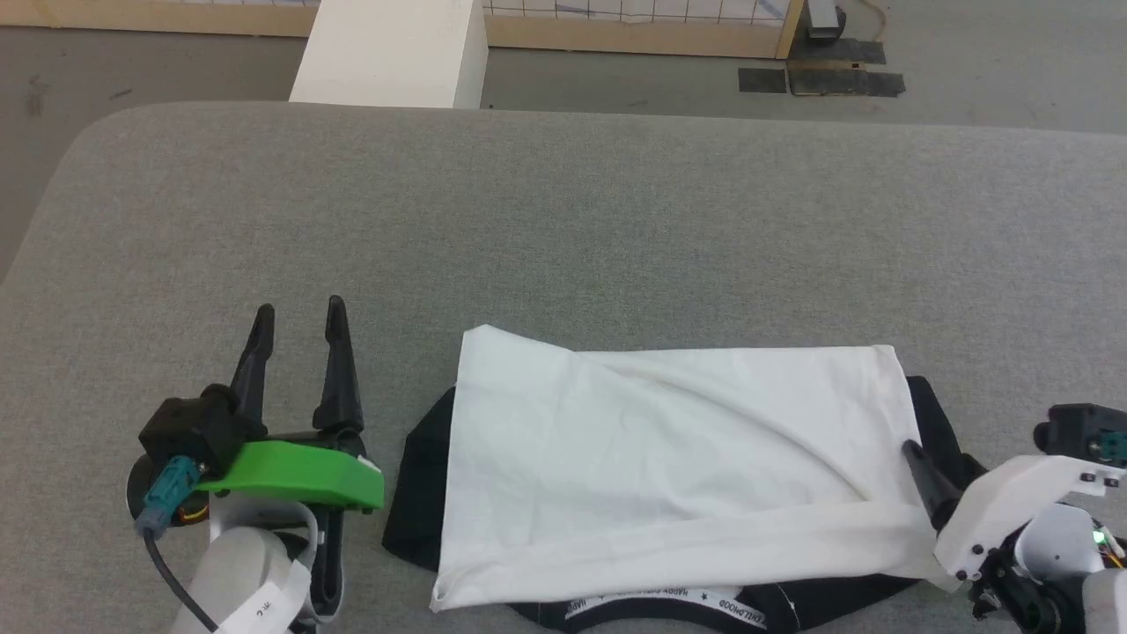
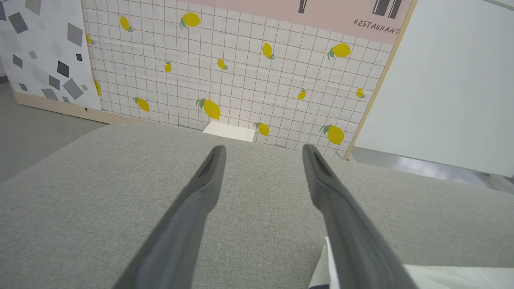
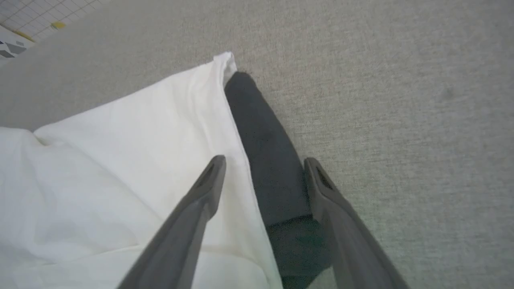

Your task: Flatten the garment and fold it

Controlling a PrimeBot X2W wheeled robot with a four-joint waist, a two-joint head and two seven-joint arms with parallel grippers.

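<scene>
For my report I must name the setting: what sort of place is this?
Probably a staged test room, not a real home: a printed lemon-tile panel lettered RESTAURANT stands on the bare grey floor, and a shirt lies on a grey cloth-covered table.

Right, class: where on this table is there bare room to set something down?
Free: the far half of the table beyond the garment. Crowded: the near edge, left tool beside it, right tool over its black sleeve.
</scene>
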